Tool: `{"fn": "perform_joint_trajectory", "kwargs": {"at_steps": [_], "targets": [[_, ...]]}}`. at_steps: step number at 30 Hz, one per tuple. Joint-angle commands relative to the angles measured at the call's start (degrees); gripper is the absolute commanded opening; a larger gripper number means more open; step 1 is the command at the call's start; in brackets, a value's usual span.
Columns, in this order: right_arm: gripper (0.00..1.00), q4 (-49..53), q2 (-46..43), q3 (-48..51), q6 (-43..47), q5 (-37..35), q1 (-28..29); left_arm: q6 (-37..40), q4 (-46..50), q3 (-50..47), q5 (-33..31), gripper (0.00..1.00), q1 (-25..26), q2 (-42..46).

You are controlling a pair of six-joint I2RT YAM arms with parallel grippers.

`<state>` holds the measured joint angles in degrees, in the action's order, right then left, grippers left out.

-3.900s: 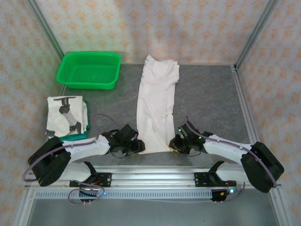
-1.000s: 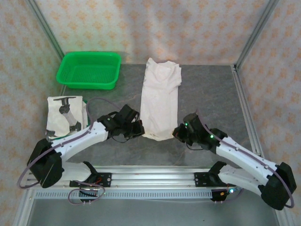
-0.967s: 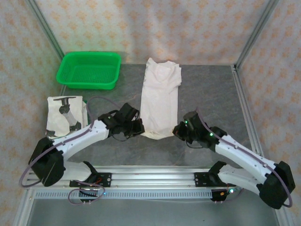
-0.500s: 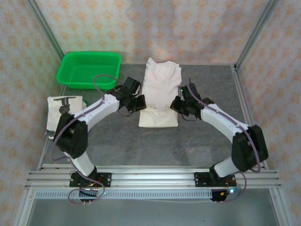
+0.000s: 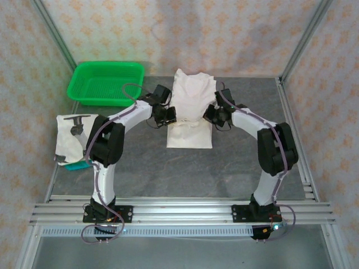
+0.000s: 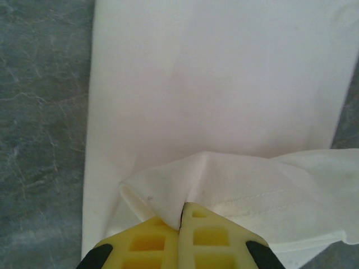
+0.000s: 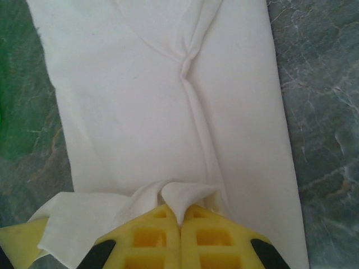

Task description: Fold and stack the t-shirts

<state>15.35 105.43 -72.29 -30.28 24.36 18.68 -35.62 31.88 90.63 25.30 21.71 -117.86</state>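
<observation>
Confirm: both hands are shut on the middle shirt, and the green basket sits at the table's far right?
No: the top view shows the basket at the far left. The left hand and right hand are indeed shut on the shirt.

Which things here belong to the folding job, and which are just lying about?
Job in hand:
- white t-shirt, pinched by the left tool and the right tool
- folded printed t-shirt, on the left

Lying about:
- green basket, at the far left
</observation>
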Motion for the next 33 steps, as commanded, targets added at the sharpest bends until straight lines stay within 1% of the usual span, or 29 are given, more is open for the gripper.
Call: {"fn": "perform_joint_trajectory", "kwargs": {"at_steps": [1, 4, 7, 10, 13, 14, 17, 26, 33], "targets": [[0.0, -1.81, 2.63, -3.25, 1.26, -0.17, -0.48, 1.76, 2.66, 2.93, -0.23, 0.0, -1.49, -1.12], [0.0, -1.44, 4.63, -4.6, 1.8, -0.79, -0.69, 2.03, 3.35, 4.63, -0.18, 0.0, -1.76, -2.72], [0.01, -1.2, 5.48, -5.49, 2.31, -1.79, -0.81, 1.53, 3.31, 6.17, 1.2, 0.01, -1.76, -4.02], [0.04, -0.85, 5.2, -5.91, 2.81, -2.38, -0.84, 0.84, 2.67, 6.62, 1.67, 0.06, -1.7, -4.22], [0.06, -0.85, 4.81, -5.85, 3.17, -2.77, -0.89, 0.64, 2.27, 7.12, 1.64, 0.09, -1.59, -4.17], [0.06, -0.94, 4.74, -5.96, 3.28, -2.74, -0.9, 0.72, 2.31, 7.42, 1.75, 0.09, -1.58, -4.26], [0.04, -0.95, 5.09, -6.46, 3.27, -2.84, -0.98, 0.63, 3.19, 9.3, 1.6, 0.0, -1.59, -5.2], [0.01, -2.07, 3.96, -6.54, 2.73, -3.53, -1.37, 1.34, 6.24, 14.22, 0.38, 0.0, -1.59, -5.74], [0.02, -2.26, 6.49, -7.84, 2.42, -3.09, -2.35, 1.43, 8.42, 17.87, -0.64, 0.0, -1.59, -9.18]]}}
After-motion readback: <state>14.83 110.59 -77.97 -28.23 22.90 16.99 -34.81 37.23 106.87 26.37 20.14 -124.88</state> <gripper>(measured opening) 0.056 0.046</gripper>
